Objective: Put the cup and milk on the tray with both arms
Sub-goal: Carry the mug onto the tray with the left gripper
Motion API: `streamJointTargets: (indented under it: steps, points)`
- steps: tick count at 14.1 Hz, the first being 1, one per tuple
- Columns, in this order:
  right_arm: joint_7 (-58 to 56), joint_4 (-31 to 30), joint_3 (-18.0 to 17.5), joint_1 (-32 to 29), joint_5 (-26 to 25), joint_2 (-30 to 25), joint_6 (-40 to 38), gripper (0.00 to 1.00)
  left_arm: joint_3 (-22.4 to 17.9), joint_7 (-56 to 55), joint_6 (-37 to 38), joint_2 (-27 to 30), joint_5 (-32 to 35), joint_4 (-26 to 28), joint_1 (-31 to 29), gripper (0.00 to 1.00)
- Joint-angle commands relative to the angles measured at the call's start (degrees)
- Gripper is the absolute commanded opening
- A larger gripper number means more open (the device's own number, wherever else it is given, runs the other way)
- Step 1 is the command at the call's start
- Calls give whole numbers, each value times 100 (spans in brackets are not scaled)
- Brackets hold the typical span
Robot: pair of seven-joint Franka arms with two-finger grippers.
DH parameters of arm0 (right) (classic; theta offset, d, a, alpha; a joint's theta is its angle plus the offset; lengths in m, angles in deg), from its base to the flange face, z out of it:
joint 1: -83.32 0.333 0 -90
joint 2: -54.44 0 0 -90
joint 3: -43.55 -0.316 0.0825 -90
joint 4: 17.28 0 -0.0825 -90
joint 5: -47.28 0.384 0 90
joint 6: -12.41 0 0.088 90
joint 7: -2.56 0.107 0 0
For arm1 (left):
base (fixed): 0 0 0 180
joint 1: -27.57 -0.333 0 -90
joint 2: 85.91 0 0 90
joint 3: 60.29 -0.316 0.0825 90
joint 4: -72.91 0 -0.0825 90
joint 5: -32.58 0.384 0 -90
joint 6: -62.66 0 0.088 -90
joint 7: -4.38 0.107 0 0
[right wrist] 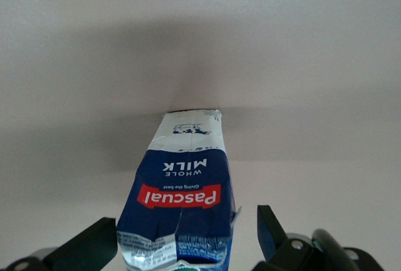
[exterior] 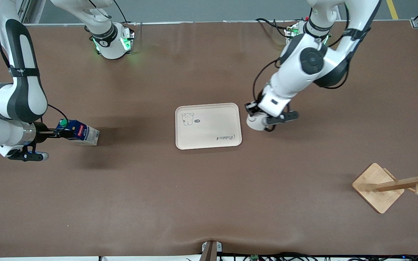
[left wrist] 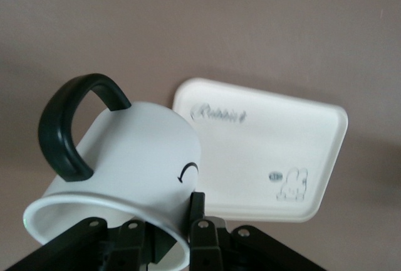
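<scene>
Clamping cup [left wrist: 135,158], left claw [exterior: 267,121] beside tray [exterior: 209,141]; right claw [exterior: 54,134] apart around milk [exterior: 82,133].

Front camera high over the desk [exterior: 209,203] facing the bases, wrist cameras close, left shares tray [exterior: 209,139] [left wrist: 263,139]

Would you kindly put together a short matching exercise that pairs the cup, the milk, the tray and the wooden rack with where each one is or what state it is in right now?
Things:
1. cup
2. milk
3. tray
4. wooden rack

Places or states:
A. standing on the table between the open fingers of the right end effector
B. at the left arm's end of the table, nearest the front camera
C. gripped at its rim by the shut left end effector, beside the tray
D. flat at mid-table with nothing on it

Pairs: 1-C, 2-A, 3-D, 4-B
</scene>
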Motion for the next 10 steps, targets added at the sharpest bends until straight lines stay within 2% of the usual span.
streamJointTargets:
  steps: [1,3,5,8,10]
  points:
    - [88,-524,-1,20,95,-239,377,100,-20,-695,1087,-983,807,-1201,618,0]
    - [105,-561,-1,11,104,-275,485,100,-38,-1075,1695,-1616,1274,-1887,1023,0]
    - [70,-351,7,-33,104,-257,363,100,-47,-1085,1820,-2100,1390,-2249,1314,0]
    - [88,80,7,-24,104,-213,-199,100,-370,-1076,1820,-2383,1391,-2365,1726,0]
    - [96,-155,7,-15,112,-213,-184,100,-643,-1076,1820,-2454,1382,-2365,2061,0]
